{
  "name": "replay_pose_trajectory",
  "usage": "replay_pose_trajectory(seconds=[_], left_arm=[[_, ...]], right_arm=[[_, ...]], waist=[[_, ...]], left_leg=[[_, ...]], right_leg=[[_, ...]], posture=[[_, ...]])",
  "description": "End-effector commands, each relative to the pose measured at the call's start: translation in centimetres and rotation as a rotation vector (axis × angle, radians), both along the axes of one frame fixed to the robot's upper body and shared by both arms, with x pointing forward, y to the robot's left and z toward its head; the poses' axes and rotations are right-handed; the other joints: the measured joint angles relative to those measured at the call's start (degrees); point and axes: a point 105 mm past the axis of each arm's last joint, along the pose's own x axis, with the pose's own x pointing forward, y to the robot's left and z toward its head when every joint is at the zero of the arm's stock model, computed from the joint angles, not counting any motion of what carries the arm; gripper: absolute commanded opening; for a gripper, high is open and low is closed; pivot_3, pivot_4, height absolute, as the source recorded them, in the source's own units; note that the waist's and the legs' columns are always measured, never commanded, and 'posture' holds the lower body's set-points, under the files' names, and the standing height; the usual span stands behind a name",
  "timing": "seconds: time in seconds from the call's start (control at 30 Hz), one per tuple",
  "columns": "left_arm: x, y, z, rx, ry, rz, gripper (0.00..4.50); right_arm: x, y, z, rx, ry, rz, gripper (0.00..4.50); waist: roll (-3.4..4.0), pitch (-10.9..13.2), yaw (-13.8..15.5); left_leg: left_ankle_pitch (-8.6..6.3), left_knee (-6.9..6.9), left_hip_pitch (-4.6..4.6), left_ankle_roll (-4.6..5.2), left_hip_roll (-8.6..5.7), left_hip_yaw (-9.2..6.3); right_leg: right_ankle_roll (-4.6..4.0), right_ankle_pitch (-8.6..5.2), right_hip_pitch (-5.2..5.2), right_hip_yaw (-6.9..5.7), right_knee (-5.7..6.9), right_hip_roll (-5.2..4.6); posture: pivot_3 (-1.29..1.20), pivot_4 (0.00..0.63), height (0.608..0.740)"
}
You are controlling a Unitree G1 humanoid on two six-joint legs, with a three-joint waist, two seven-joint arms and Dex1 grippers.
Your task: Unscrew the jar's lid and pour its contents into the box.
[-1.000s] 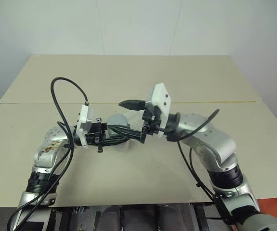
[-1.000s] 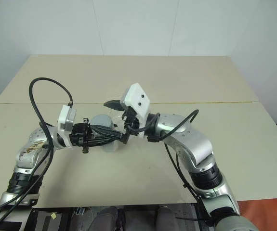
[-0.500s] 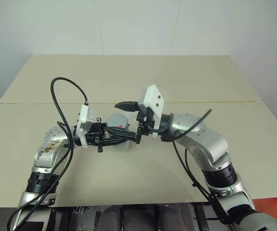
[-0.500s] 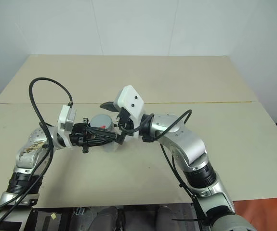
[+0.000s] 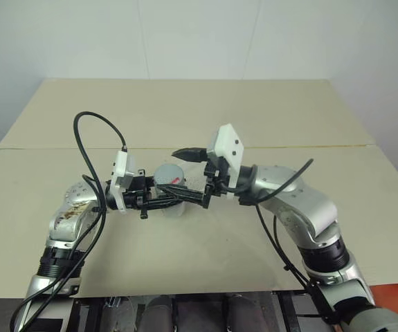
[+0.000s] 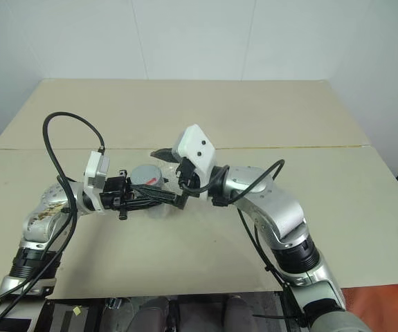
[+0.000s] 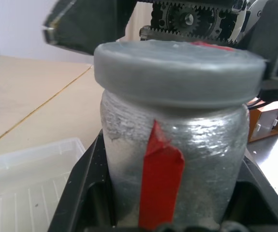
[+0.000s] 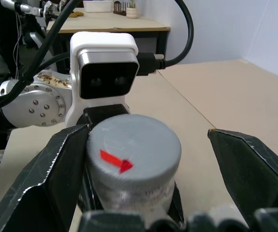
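The jar (image 7: 177,145), silvery-grey with a red strip, is held upright above the table with my left gripper (image 5: 173,191) shut on its body. The round grey lid (image 8: 134,140) sits on the jar's mouth and carries a red mark. My right gripper (image 8: 146,131) reaches in from the opposite side and stands open. Its fingers (image 8: 56,179) flank the lid on both sides with a clear gap on one side. The box (image 7: 27,179), a shallow clear tray, lies on the table below and beside the jar. The contents are hidden inside the closed jar.
The beige table (image 5: 268,117) has a seam (image 5: 302,146) running across its middle behind the arms. A black cable (image 5: 91,145) loops up from my left wrist, and another cable (image 5: 271,235) hangs by my right forearm.
The right arm swayed slightly towards the jar and back, its open fingers staying beside the lid. The left gripper and the jar have kept their place.
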Motion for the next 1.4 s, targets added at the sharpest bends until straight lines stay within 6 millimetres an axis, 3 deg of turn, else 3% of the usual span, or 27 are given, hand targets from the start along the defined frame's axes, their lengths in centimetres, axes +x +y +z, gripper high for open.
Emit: replay_pose_trajectory(seconds=[0.03, 0.6, 0.77, 0.97, 1.4], left_arm=[[-0.4, 0.2, 1.2, -0.013, -0.057, -0.028, 1.94], [-0.2, 0.3, 1.2, -0.012, -0.062, -0.034, 1.94], [-0.2, 0.2, 1.2, -0.013, -0.063, -0.029, 1.94], [-0.2, 0.1, 1.1, -0.014, -0.064, -0.028, 1.94], [-0.1, -0.1, 1.2, -0.017, -0.073, -0.027, 1.94]], right_arm=[[1.2, -2.2, 0.9, 0.021, -0.023, -0.101, 4.44], [1.6, -4.4, 0.6, 0.015, -0.012, -0.17, 4.44], [0.4, -4.6, 0.7, 0.01, -0.014, -0.094, 4.44], [-1.2, -2.9, 1.1, 0.041, -0.007, 0.023, 4.44], [-0.4, 0.9, 1.1, 0.023, -0.033, 0.058, 4.44]], waist=[[0.0, 0.0, 0.0], [0.0, 0.0, 0.0], [0.0, 0.0, 0.0], [0.0, 0.0, 0.0], [0.0, 0.0, 0.0]], left_leg=[[0.0, 0.0, 0.0, 0.0, 0.0, 0.0], [-0.04, -0.01, 0.0, 0.07, 0.0, 0.01], [-0.06, 0.0, 0.0, 0.1, 0.0, 0.01], [-0.07, 0.01, 0.0, 0.12, 0.0, -0.01], [-0.04, 0.02, -0.02, 0.07, -0.01, 0.0]], right_leg=[[0.0, 0.0, 0.0, 0.0, 0.0, 0.0], [0.0, 0.0, 0.0, 0.01, -0.02, 0.0], [0.0, 0.0, 0.0, 0.01, -0.04, 0.0], [0.0, 0.0, 0.01, 0.0, -0.04, 0.0], [0.0, 0.0, 0.01, 0.0, 0.0, 0.0]], posture=[[0.0, 0.15, 0.74], [0.0, 0.15, 0.74], [0.0, 0.15, 0.74], [0.0, 0.15, 0.74], [0.0, 0.15, 0.74]])
